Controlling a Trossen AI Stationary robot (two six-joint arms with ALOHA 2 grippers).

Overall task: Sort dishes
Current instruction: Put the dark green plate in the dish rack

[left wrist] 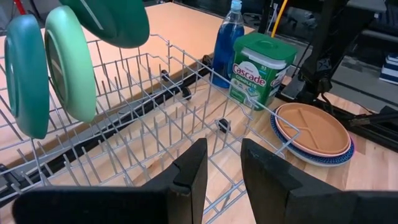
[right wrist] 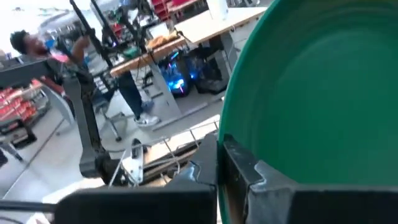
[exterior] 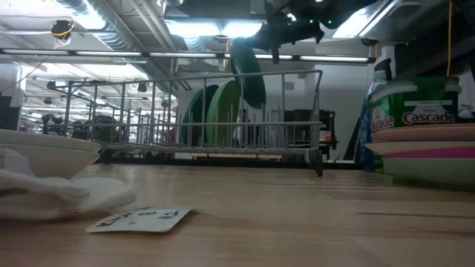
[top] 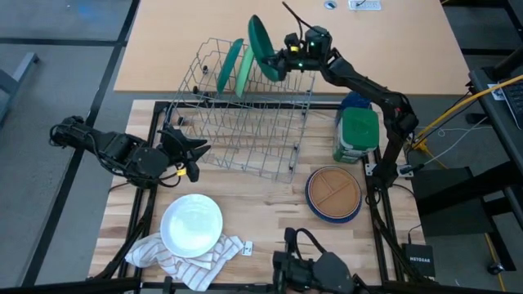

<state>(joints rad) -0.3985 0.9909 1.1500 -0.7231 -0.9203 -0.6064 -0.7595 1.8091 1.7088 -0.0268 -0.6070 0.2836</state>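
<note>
High view: dark green plate (top: 263,47) seemingly near-upright.

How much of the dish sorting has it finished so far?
Two green plates already stand in the wire rack. The right gripper holds a dark green plate above it. The white bowl and the tan plate stack remain on the table.

Dark green plate (right wrist: 317,93) clamped between jaws

The dark green plate (right wrist: 323,93) in my right gripper (right wrist: 233,165) runs off the wrist picture's edge, its far rim unseen.
</note>
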